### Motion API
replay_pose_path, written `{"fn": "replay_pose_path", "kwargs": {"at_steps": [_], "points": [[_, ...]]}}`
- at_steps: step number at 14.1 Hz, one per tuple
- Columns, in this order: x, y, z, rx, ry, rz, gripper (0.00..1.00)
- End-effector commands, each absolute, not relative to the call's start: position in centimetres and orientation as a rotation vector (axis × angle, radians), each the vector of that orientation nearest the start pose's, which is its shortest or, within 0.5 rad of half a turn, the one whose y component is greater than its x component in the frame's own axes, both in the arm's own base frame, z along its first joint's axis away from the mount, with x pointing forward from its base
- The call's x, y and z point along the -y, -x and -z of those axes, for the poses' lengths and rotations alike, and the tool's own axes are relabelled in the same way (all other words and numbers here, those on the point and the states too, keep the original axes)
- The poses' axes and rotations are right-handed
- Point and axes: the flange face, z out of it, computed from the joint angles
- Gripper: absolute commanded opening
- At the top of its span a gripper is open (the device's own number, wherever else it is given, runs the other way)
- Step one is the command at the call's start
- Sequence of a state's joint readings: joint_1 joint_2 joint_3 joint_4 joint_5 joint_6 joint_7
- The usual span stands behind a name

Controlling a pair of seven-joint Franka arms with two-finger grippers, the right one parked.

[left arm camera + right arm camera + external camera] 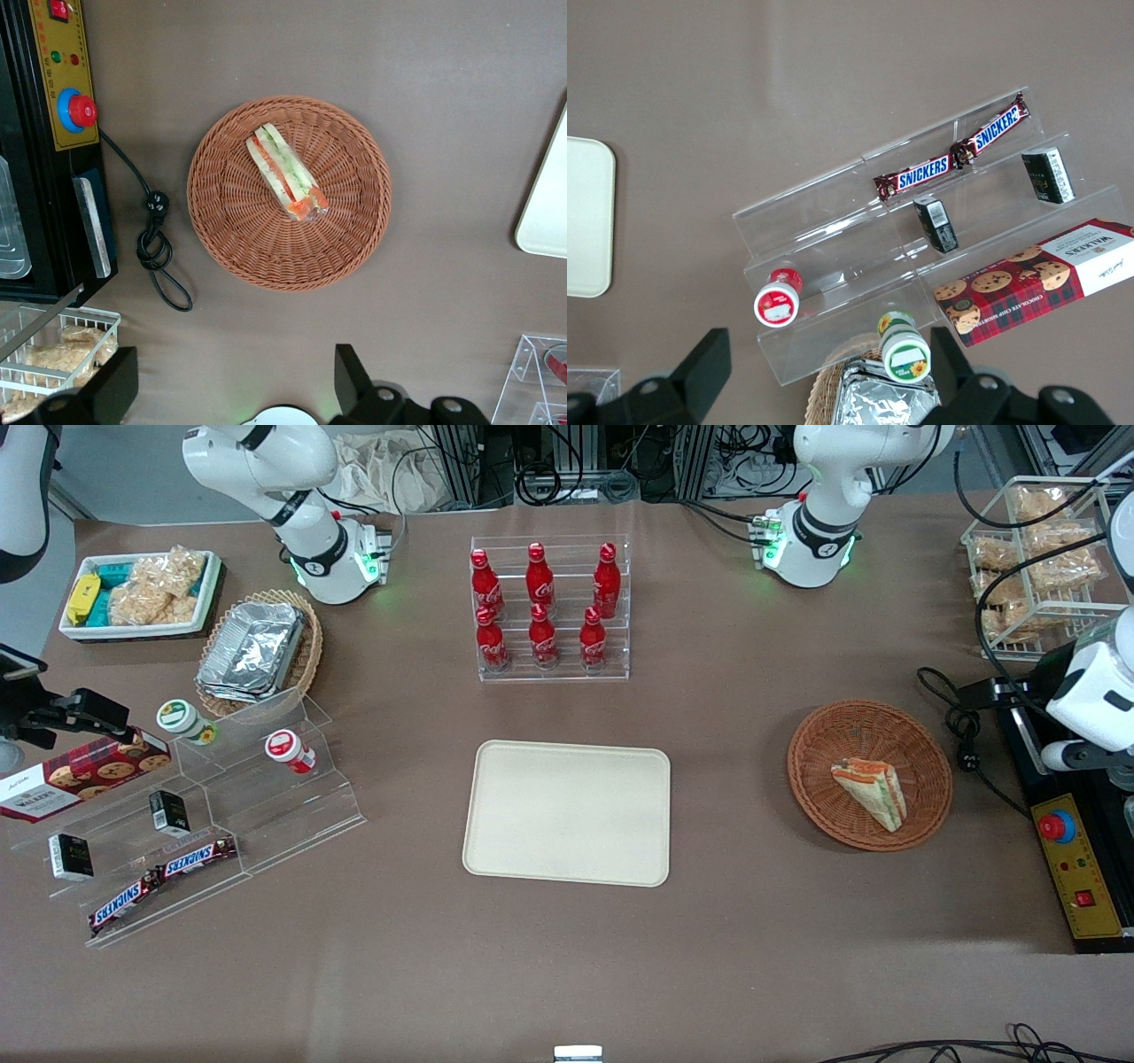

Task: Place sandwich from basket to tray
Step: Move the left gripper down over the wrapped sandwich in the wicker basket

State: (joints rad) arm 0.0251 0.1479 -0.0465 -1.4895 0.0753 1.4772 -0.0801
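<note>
The hand (235, 390) hangs high above the counter (726, 921) with its fingers (350, 376) spread wide and nothing between them. Below it, the sandwich (285, 171) lies in the basket (354, 239), untouched. The tray (567, 812) sits bare, well apart toward the parked arm's end. This looks like the approach step; next, the hand must descend and straddle the wedge.
</note>
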Motion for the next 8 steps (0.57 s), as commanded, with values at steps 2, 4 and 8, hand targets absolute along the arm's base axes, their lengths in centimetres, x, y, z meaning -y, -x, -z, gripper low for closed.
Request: {"fn": "replay_pose_path", "kwargs": {"at_steps": [2, 4, 8], "points": [[0.9, -59.4, -56.1, 0.079, 3.058, -0.278, 0.99], [0.5, -59.6, -55.9, 0.088, 3.06, -0.282, 0.99], [0.3, -60.5, -52.1, 0.179, 3.096, -0.276, 0.99]]}}
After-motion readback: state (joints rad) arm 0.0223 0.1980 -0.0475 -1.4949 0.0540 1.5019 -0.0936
